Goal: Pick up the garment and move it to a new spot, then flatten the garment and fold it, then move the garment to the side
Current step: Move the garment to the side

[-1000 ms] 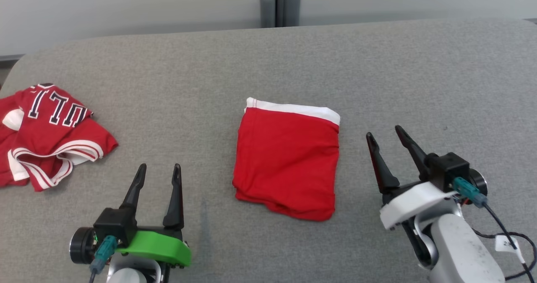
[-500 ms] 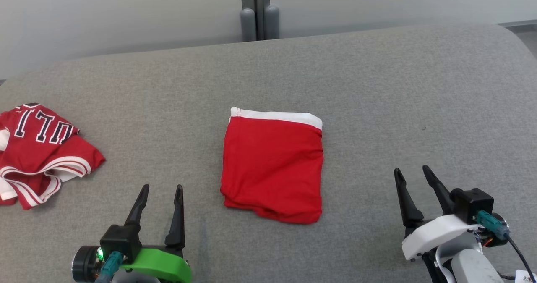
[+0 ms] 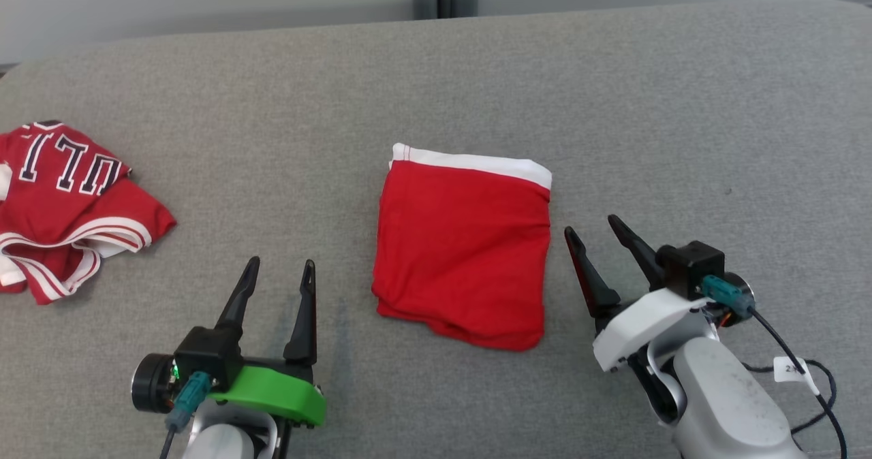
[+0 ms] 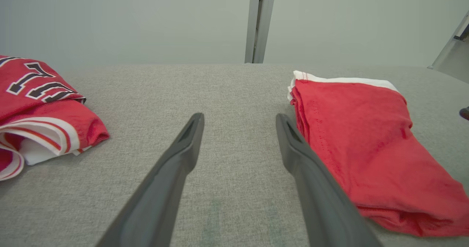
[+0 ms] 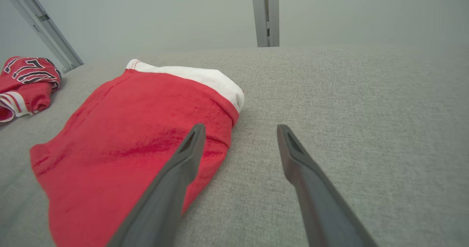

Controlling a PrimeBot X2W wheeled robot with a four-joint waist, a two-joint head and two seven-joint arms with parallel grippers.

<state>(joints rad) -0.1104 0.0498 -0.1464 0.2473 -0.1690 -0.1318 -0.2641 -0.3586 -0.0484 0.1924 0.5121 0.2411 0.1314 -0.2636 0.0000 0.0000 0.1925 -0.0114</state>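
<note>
While the folded red garment [image 3: 463, 255] lies flat at the middle of the grey fabric surface [image 3: 681, 105], white band at its far edge, neither gripper holds it. The left gripper [image 3: 281, 262] is spread wide and empty, near the garment's left side. The right gripper [image 3: 590, 225] is likewise wide and empty, just beside the right edge. A crumpled red jersey [image 3: 68, 200] lies well apart at far left.

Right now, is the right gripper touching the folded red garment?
Apart. The head view shows bare grey surface between the right gripper and the right edge of the folded red garment.
</note>
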